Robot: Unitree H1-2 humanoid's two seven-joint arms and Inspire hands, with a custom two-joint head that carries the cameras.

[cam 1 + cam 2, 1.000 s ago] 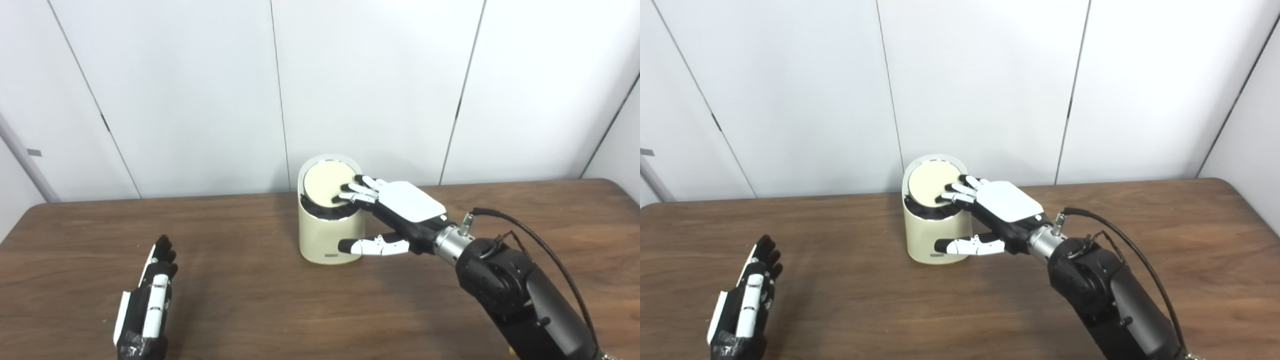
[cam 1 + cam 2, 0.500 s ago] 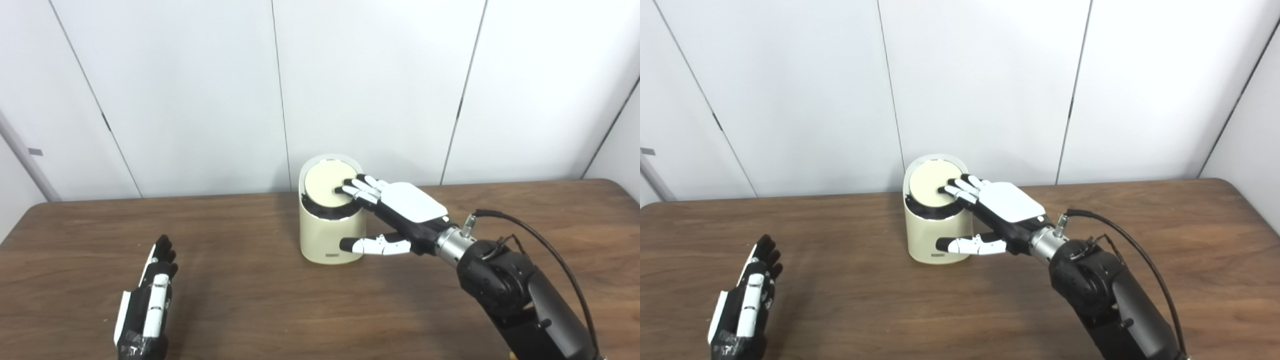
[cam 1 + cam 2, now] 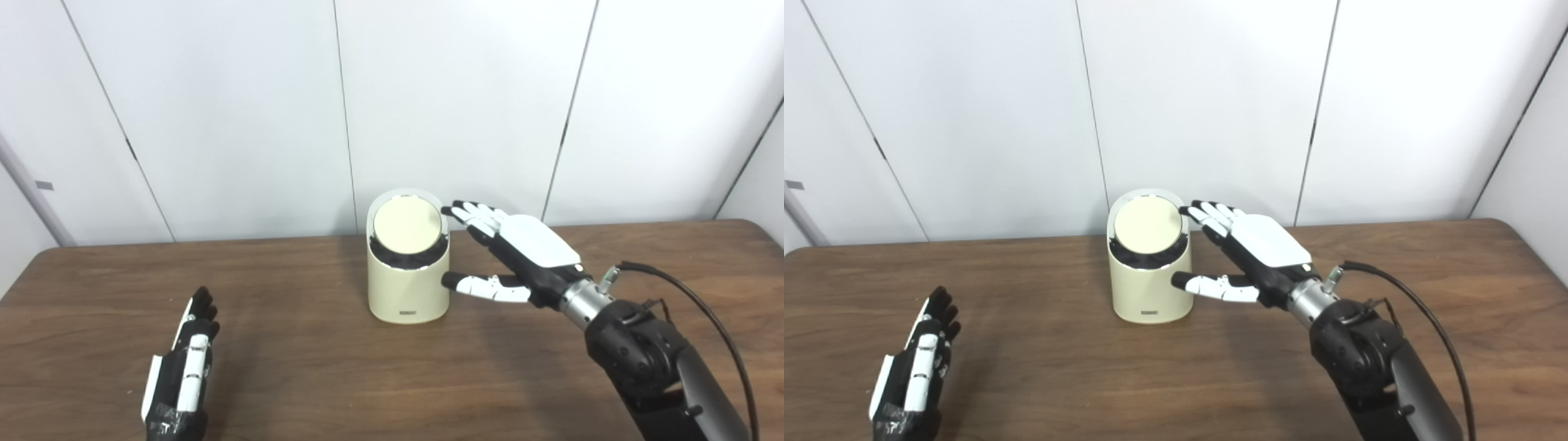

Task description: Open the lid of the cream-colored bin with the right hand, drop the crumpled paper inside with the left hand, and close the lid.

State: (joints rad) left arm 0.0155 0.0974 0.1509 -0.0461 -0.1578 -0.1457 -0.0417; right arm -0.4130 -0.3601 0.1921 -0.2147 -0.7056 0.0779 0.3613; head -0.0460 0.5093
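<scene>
1. The cream-colored bin (image 3: 407, 269) stands upright near the middle of the wooden table's (image 3: 306, 367) far edge, its round lid (image 3: 408, 226) down.
2. The right hand (image 3: 520, 254), released with fingers spread, hovers just beside the bin's right side.
3. The left hand (image 3: 184, 373) is open and empty near the table's front-left corner.

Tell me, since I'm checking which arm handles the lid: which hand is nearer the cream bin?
Right. The right hand is open just beside the cream bin, fingers level with its lid. The left hand rests far off near the table's front edge.
</scene>
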